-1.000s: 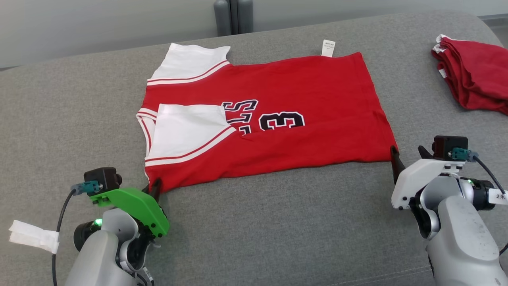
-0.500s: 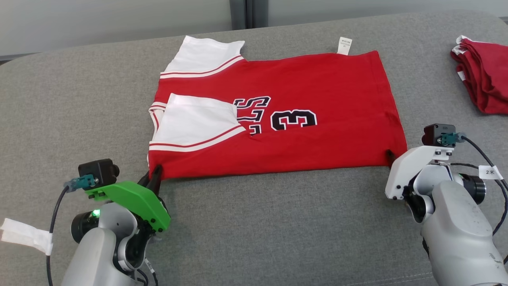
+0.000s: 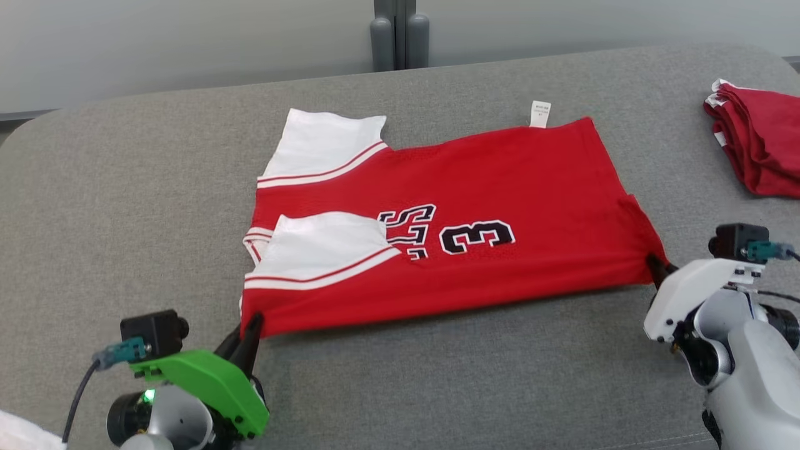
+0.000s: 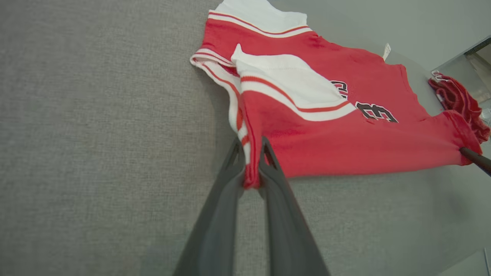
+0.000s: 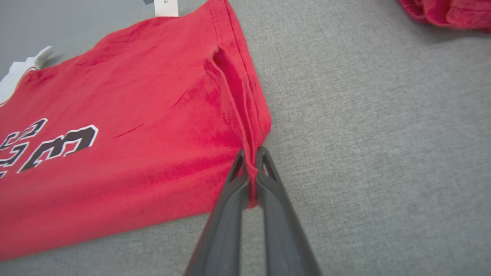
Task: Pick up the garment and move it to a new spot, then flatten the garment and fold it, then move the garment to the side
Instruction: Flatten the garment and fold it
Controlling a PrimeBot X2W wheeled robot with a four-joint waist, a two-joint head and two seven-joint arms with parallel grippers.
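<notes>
The garment (image 3: pixel 487 187) is a red jersey with white sleeves and a black number, spread sideways on the grey cushion (image 3: pixel 125 187). One white sleeve is folded over its front. My left gripper (image 3: pixel 250 325) is shut on the near left corner by the shoulder; the left wrist view has that red and white edge (image 4: pixel 251 168) pinched between the two dark fingers. My right gripper (image 3: pixel 653 262) is shut on the near right hem corner, and the right wrist view has the red hem (image 5: pixel 251 168) clamped between the fingers. The near edge of the garment (image 5: pixel 115 161) is lifted slightly off the cushion.
A second red garment (image 3: pixel 759 147) lies bunched at the far right of the cushion. A grey post (image 3: pixel 400 37) stands behind the cushion's back edge. Bare grey cushion runs along the front and the left.
My right gripper has shut on the near right hem corner. The near left corner has risen slightly with the left gripper. The camera has shifted, so the whole scene sits lower in the view.
</notes>
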